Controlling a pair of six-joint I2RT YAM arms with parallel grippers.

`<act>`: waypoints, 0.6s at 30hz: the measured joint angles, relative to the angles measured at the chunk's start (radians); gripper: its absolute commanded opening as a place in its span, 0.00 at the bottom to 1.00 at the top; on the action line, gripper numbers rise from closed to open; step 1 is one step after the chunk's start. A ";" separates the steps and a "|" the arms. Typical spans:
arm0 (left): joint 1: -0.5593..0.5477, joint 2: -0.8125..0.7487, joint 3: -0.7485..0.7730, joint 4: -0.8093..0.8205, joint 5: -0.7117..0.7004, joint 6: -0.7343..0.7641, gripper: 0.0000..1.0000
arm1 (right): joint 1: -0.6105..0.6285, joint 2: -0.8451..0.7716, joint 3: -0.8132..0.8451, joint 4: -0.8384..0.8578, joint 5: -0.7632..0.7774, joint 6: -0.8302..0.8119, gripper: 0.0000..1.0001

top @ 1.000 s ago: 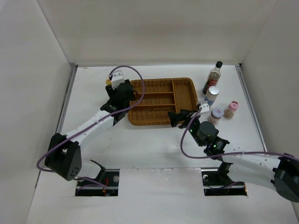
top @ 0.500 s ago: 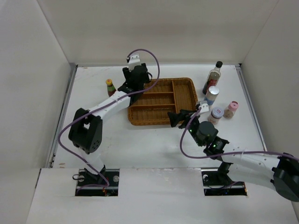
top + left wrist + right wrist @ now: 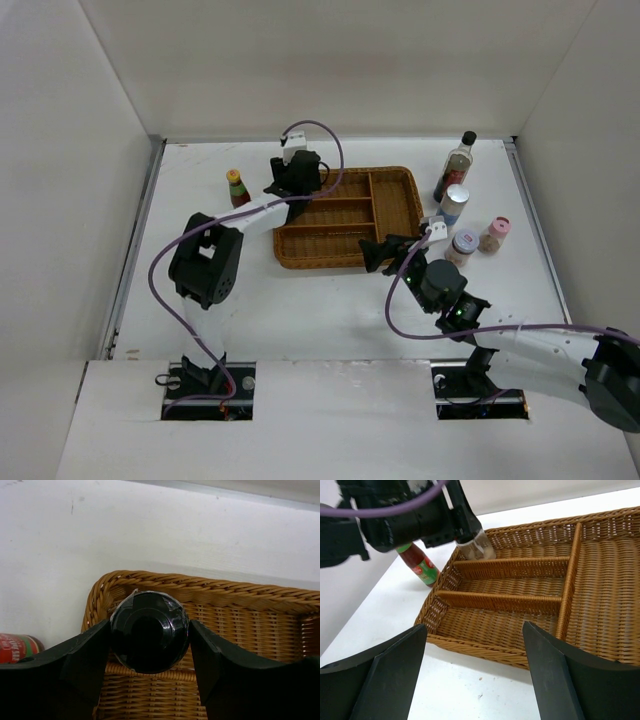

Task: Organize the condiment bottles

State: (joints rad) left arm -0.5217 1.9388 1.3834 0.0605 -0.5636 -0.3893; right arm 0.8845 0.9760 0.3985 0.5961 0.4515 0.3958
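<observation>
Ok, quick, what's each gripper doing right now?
Left gripper: shut on the squat black-capped bottle.
Right gripper: open, holding nothing.

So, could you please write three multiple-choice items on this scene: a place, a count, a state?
1. Where is the yellow-capped bottle? A) in the wicker tray B) on the table left of it C) right of it
2. How many others stand right of the tray? A) two B) six C) four
3. The left gripper is: A) shut on the black-capped bottle B) open, empty C) out of view
Answers: B, it stands beside the tray's left rim; C, tall bottle, blue-white cylinder, jar, shaker; A, its fingers clamp the cap.
</observation>
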 measured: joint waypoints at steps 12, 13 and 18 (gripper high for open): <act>-0.002 -0.025 -0.003 -0.006 0.014 -0.003 0.90 | -0.002 0.000 0.000 0.000 0.000 0.000 0.87; -0.002 -0.054 -0.003 -0.019 0.013 -0.003 0.90 | -0.002 0.001 0.000 0.000 0.000 0.000 0.87; 0.006 -0.259 -0.012 -0.085 -0.008 -0.010 0.86 | -0.002 0.002 0.000 0.000 0.000 0.000 0.88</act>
State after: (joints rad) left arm -0.5152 1.6798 1.3716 -0.0246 -0.5713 -0.3996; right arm 0.8825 0.9775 0.3985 0.5961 0.4515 0.3958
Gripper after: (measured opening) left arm 0.878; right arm 0.879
